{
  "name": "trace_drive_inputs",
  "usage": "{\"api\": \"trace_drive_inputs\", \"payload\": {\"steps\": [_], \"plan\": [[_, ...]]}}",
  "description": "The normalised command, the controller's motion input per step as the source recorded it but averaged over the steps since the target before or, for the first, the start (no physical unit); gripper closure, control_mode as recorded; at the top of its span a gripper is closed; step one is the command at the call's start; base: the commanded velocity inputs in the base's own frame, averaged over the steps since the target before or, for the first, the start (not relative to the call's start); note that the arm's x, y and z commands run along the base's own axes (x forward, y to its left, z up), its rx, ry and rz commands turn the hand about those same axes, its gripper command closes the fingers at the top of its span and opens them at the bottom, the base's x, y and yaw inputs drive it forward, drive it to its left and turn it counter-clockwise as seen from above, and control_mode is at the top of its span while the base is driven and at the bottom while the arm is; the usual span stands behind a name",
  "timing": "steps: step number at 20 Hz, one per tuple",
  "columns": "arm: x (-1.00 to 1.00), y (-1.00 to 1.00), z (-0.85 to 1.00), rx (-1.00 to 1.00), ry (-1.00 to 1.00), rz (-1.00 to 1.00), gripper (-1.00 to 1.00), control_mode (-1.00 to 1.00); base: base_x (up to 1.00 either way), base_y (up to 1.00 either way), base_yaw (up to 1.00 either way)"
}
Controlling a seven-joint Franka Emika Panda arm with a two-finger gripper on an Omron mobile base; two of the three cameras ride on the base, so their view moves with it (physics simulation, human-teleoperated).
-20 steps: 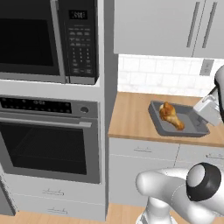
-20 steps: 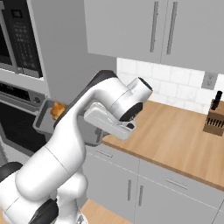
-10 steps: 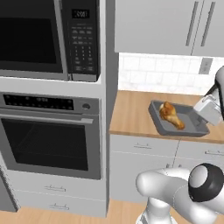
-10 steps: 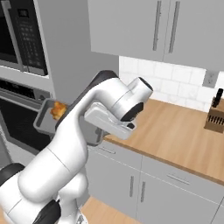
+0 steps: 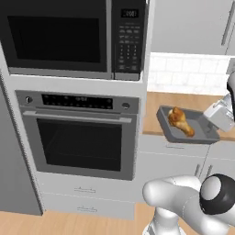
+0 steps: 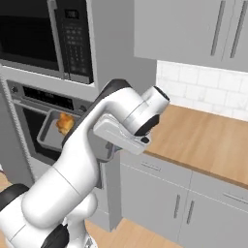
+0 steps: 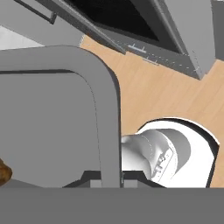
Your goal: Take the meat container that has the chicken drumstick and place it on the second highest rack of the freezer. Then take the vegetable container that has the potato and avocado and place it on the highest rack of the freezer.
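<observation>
A: How is the finish of the meat container (image 5: 202, 130) described?

B: A smooth, matt grey surface is seen, resembling plastic or coated metal. The chicken drumstick (image 5: 180, 121) is rendered with a glossy, golden-orange roasted skin.

A: And the surrounding surfaces?

B: The worktop (image 5: 183, 102) is shown as matt, light wood. The oven (image 5: 81, 134) door is given glossy black glass in a brushed grey metal frame. The wall tiles (image 6: 208, 91) appear smooth and white. The floor (image 7: 166, 94) is shown as pale wood.
</observation>
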Motion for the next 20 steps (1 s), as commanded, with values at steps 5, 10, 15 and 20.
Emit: {"api": "trace_drive_inputs", "payload": {"steps": [5,10,15,20], "plan": [[0.0,0.0,0.0,0.0,0.0,0.0,1.0,1.0,0.0,0.99,-0.06],[0.0,0.0,0.0,0.0,0.0,0.0,1.0,1.0,-0.01,1.0,-0.08],[0.0,0.0,0.0,0.0,0.0,0.0,1.0,1.0,-0.03,1.0,-0.08],[0.0,0.0,0.0,0.0,0.0,0.0,1.0,1.0,-0.17,1.0,0.0]]}}
